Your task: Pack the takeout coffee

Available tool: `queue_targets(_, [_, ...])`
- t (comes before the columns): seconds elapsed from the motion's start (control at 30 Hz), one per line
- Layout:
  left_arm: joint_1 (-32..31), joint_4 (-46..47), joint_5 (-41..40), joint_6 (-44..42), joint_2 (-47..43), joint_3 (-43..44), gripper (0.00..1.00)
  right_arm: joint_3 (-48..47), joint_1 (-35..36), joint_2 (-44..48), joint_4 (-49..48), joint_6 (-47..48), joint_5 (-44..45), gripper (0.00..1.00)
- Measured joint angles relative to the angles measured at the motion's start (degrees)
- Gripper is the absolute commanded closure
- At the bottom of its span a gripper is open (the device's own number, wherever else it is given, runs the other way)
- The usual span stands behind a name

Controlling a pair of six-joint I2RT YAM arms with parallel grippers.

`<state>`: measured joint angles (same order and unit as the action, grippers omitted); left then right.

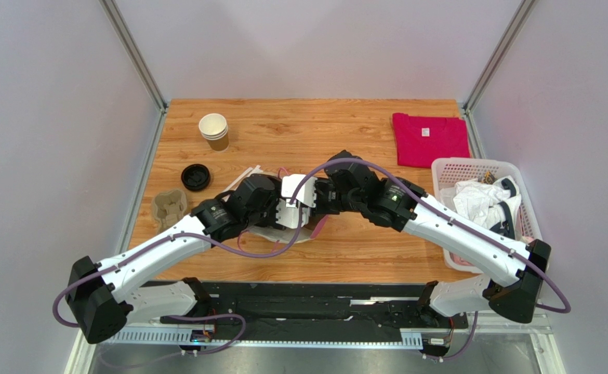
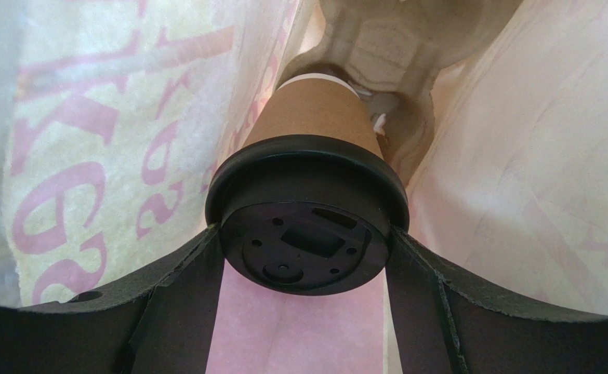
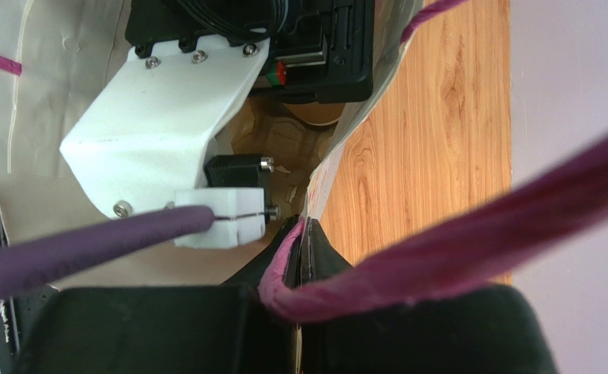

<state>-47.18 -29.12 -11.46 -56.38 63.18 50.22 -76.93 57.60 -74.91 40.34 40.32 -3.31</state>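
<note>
Brown cup point(image 2: 315, 109), 1, clamped by left end effector point(image 2: 307, 234) inside bag point(image 2: 88, 156); right end effector point(image 3: 301, 261) pinches bag rim.

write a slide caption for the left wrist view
Left gripper clamped on the black lid of the kraft coffee cup, inside the pink-printed paper bag.

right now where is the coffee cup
In the left wrist view, the coffee cup sits inside the paper bag, left gripper closed on its lid, pulp carrier beyond.
</note>
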Motion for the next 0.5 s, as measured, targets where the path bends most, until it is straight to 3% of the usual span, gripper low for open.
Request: queue_targets(0.5, [-0.04,-3.1,-1.53,-0.13,4.42,2.1,1.0,-1.84,-0.46,-1.62,1.81,-0.09,-0.17,1.0])
